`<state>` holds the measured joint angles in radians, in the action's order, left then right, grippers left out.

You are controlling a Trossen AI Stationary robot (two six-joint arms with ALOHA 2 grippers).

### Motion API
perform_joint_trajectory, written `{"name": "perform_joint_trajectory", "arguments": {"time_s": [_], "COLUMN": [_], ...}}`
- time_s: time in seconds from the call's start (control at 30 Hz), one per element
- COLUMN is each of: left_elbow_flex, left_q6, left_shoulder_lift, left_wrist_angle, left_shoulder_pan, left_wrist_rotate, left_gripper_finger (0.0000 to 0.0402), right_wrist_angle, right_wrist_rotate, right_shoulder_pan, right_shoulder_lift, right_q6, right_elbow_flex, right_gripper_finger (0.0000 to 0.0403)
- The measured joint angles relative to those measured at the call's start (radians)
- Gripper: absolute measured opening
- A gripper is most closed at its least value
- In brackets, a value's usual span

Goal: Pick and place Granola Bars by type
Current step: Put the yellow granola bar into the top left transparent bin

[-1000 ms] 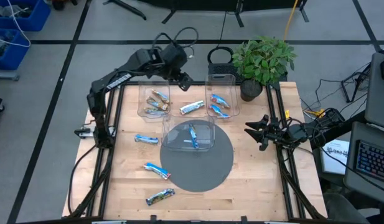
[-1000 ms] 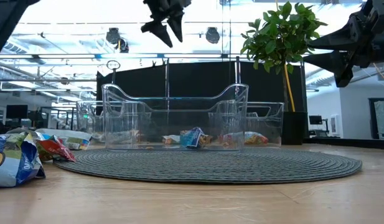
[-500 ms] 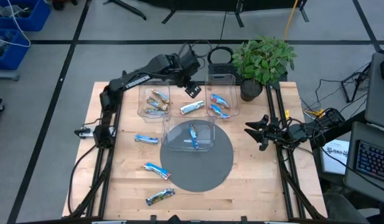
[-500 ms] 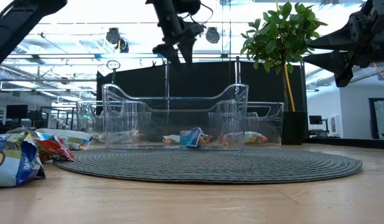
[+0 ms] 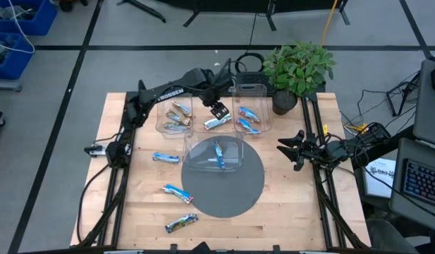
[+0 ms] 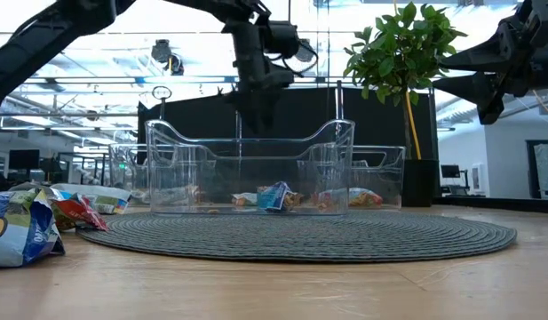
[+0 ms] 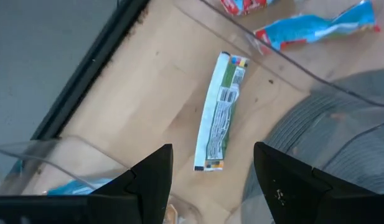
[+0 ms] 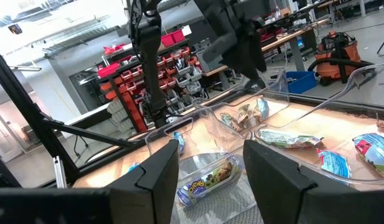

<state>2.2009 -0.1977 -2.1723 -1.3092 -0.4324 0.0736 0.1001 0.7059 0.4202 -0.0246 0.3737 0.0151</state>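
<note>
A silvery-blue granola bar (image 5: 217, 123) lies flat on the wood between the two far clear bins; in the left wrist view this bar (image 7: 220, 112) shows its printed back. My left gripper (image 5: 218, 111) hangs open well above it, pointing steeply down, with its fingers (image 7: 151, 180) touching nothing. Tan bars (image 5: 178, 113) lie in the far left bin and blue bars (image 5: 247, 116) in the far right bin. One blue bar (image 5: 218, 153) lies in the near bin. My right gripper (image 5: 291, 152) waits open at the table's right side.
The near bin (image 5: 196, 161) stands on a round grey mat (image 5: 224, 194). Loose bars lie on the wood at left (image 5: 166, 158), near left (image 5: 177, 192) and by the near edge (image 5: 181, 223). A potted plant (image 5: 298, 67) stands at the far right corner.
My left gripper has come down from high over the gap between the far bins, moving toward the table's right and near edges and tipping to point more steeply down. It now hangs over the loose bar between the far bins. Its fingers stay open.
</note>
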Motion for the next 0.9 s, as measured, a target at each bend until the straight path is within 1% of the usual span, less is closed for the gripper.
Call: {"name": "perform_joint_trajectory", "arguments": {"time_s": [0.13,0.4,0.6,0.9], "left_elbow_flex": [0.0,-0.007,-0.108,-0.246], "left_q6": [0.02,0.048,0.066,0.091], "left_shoulder_lift": [-0.035,-0.078,-0.079,-0.076], "left_wrist_angle": [-0.003,-0.004,0.03,0.144], "left_shoulder_pan": [0.0,0.0,-0.008,-0.012], "left_wrist_rotate": [-0.029,-0.048,-0.047,-0.048], "left_gripper_finger": [0.0227,0.0227,0.0227,0.0227], "right_wrist_angle": [0.0,0.0,0.0,0.0], "right_wrist_rotate": [0.0,0.0,0.0,0.0], "right_shoulder_pan": [0.0,0.0,0.0,0.0], "right_shoulder_lift": [0.0,0.0,0.0,0.0], "right_q6": [0.0,0.0,0.0,0.0], "right_elbow_flex": [0.0,0.0,0.0,0.0], "right_gripper_finger": [0.0171,0.0171,0.0171,0.0171]}}
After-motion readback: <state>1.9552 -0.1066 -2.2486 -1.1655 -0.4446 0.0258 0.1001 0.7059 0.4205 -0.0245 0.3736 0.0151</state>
